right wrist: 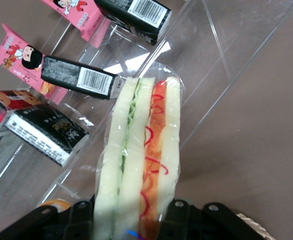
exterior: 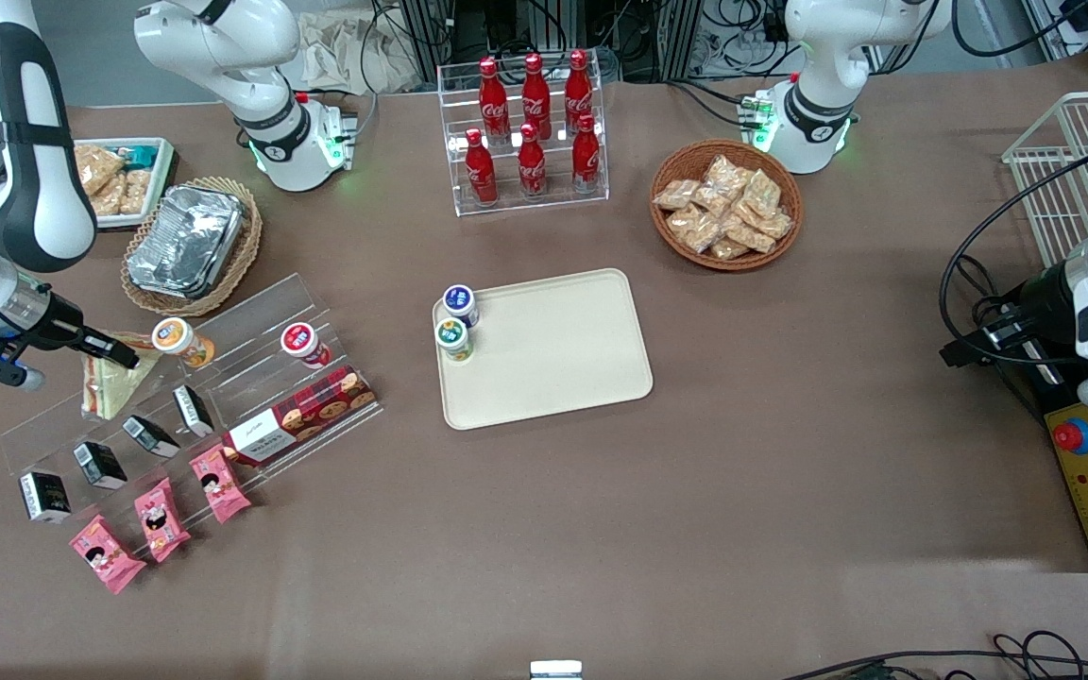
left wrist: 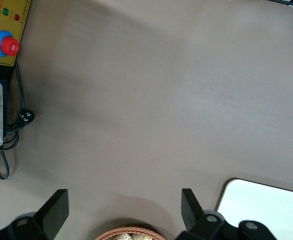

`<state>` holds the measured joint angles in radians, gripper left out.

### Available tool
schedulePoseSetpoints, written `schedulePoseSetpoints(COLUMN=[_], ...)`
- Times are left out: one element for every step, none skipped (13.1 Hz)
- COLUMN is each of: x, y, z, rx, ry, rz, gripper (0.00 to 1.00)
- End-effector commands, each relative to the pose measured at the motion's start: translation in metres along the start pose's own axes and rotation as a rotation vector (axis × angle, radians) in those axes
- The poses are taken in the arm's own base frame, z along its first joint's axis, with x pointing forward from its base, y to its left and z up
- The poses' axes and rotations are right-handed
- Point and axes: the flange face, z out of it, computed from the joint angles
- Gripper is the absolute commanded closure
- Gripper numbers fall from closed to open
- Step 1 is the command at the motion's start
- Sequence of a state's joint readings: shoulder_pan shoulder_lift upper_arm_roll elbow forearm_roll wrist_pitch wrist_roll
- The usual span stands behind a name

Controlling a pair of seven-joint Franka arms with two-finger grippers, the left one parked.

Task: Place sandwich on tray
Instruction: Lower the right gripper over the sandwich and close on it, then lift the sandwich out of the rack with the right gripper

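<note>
The sandwich [exterior: 108, 385] is a wrapped triangular wedge with pale bread and red-orange and green filling. It stands at the upper step of a clear acrylic riser [exterior: 251, 326], at the working arm's end of the table. My right gripper [exterior: 117, 355] is at the sandwich's upper edge. In the right wrist view the sandwich [right wrist: 139, 150] fills the gap between the fingers of the gripper [right wrist: 131, 222], which is closing on it. The cream-beige tray [exterior: 558, 354] lies mid-table; a corner of it shows in the left wrist view [left wrist: 266, 205]. Two small cups [exterior: 457, 321] stand on the tray's edge nearest the riser.
The riser holds black cartons [exterior: 152, 436], a cookie box [exterior: 303, 416] and two cups [exterior: 183, 342]. Pink snacks [exterior: 161, 519] lie nearer the camera. Foil containers in a wicker basket [exterior: 187, 244], a cola rack [exterior: 530, 132] and a basket of snack packets [exterior: 725, 206] stand farther back.
</note>
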<state>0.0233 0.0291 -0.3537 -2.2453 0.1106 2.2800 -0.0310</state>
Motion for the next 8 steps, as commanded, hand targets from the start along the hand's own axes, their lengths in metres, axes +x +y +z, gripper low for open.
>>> schedulePoseSetpoints(x=[0.002,0.006,0.010,0.013,0.016,0.018,0.017,0.015], y=[-0.001,-0.004,-0.007,-0.011,-0.015,-0.023,-0.025,-0.028], z=[-0.011,-0.024,-0.039,-0.058,-0.077,-0.094,-0.108,-0.119], rx=[0.028,0.032,0.038,0.043,0.046,0.048,0.051,0.054], ry=[-0.035,-0.064,-0.101,-0.129,-0.150,-0.164,-0.179,-0.197], rz=[-0.020,-0.028,-0.031,-0.032,-0.038,-0.049,-0.048,-0.053], gripper=[1.00,1.00,1.00,1.00,1.00,1.00,1.00,1.00])
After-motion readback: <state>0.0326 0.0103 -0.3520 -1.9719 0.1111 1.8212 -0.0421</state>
